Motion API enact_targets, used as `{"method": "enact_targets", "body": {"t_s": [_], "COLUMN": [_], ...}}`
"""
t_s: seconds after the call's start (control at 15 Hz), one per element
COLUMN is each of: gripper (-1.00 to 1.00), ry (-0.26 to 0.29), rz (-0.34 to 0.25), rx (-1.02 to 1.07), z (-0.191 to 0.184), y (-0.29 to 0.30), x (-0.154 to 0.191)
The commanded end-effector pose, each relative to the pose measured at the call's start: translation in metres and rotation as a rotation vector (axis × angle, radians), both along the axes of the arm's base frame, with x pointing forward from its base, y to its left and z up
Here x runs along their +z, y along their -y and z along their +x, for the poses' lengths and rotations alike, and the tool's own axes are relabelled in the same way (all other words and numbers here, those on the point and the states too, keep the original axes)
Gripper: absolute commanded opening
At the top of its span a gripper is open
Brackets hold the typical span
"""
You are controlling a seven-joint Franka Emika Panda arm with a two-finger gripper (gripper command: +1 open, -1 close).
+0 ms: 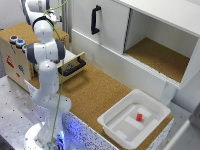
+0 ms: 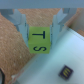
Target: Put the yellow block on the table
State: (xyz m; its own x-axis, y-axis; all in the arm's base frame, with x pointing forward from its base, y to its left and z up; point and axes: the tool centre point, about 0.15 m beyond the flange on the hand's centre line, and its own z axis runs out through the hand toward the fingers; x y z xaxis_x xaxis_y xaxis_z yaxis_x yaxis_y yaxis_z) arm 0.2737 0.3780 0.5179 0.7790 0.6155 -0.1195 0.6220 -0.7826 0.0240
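Above the table [image 2: 12,50], the yellow block [image 2: 39,42]

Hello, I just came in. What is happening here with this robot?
A Panda arm is working over the cork table. In the wrist view its tool is shut on the yellow block, held above the table and a white surface with a black handle. A white bin on the table holds a red block. The yellow block is not yet set down.

The table [image 1: 92,92] is a brown cork-topped counter with white speckled sides. On it rests a white bin [image 1: 134,120] — near the exterior view's right end — with a small red block [image 1: 139,117] inside.
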Motion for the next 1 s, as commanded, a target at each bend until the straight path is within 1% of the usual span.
{"method": "enact_targets", "body": {"t_s": [0.0, 0.07, 0.2, 0.27, 0.33, 0.4, 0.47, 0.53, 0.67, 0.73, 0.87, 0.93], "gripper": [-1.0, -1.0, -1.0, -1.0, -1.0, -1.0, -1.0, -1.0, -1.0, -1.0, -1.0, -1.0], "ry": [0.14, 0.163, 0.187, 0.194, 0.188, 0.182, 0.177, 0.171, 0.165, 0.164, 0.144, 0.143], "rz": [0.227, 0.241, 0.26, 0.255, 0.251, 0.242, 0.227, 0.22, 0.186, 0.16, 0.135, 0.108], "rx": [-0.261, -0.298, -0.346, -0.374, -0.398, -0.424, -0.438, -0.478, -0.541, -0.569, -0.648, -0.654], "z": [-0.059, -0.062, -0.061, -0.058, -0.055, -0.051, -0.048, -0.039, -0.025, -0.02, -0.01, -0.004], "y": [0.119, 0.14, 0.179, 0.201, 0.224, 0.25, 0.265, 0.291, 0.333, 0.351, 0.38, 0.387], "x": [-0.024, -0.027, -0.034, -0.038, -0.044, -0.048, -0.052, -0.057, -0.062, -0.063, -0.063, -0.062]}}
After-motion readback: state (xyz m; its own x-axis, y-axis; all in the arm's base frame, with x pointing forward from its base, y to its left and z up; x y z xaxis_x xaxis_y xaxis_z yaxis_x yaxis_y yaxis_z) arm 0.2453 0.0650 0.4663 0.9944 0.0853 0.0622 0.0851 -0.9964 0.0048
